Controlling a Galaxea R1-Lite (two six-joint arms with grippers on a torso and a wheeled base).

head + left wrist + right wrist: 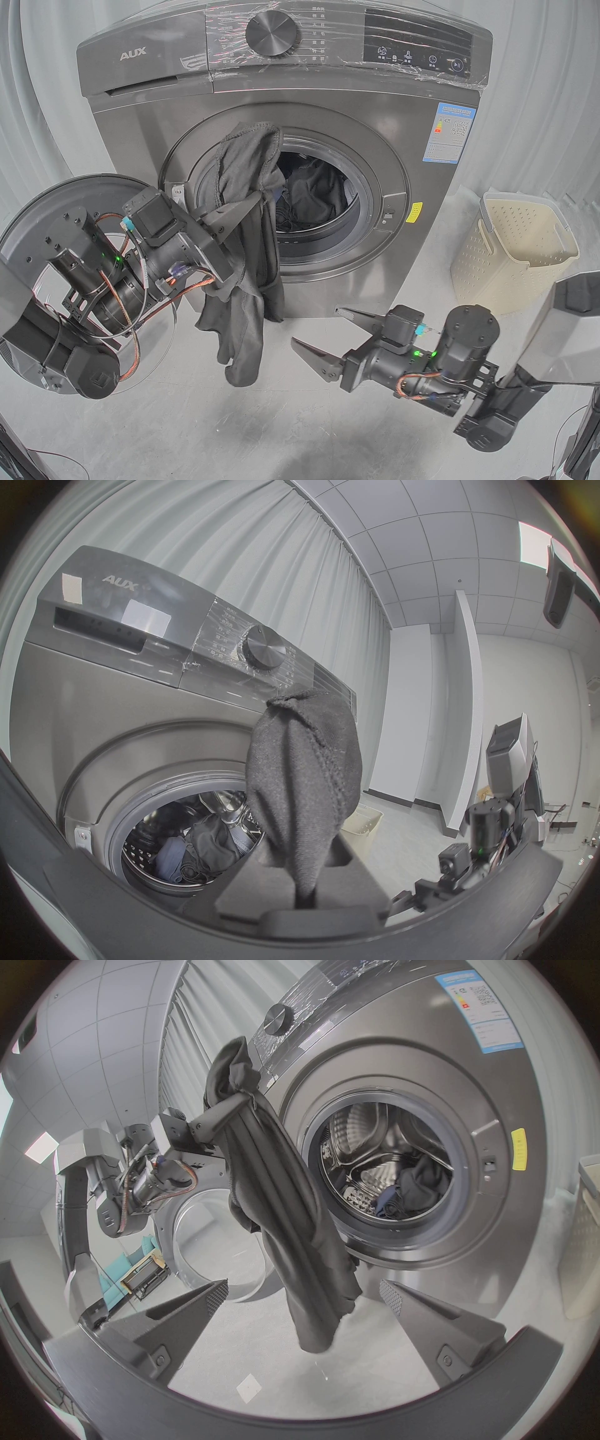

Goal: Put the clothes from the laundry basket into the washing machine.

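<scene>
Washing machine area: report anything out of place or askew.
The dark garment, pinched in the left gripper, hangs outside the washing machine, in front of its opening, its tail drooping toward the floor. Nothing looks spilled or damaged.

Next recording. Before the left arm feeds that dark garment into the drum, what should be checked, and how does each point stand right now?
1. Grip: left gripper shut on the dark garment: ok.
2. Washing machine door stands fully open: ok.
3. Drum opening unblocked, with room above the clothes inside: ok.
4. Garment's tail above the opening's lower rim: not ok, it hangs well below the rim, in front of the machine.
5. Right gripper open, low in front of the machine, apart from the garment: ok.
</scene>
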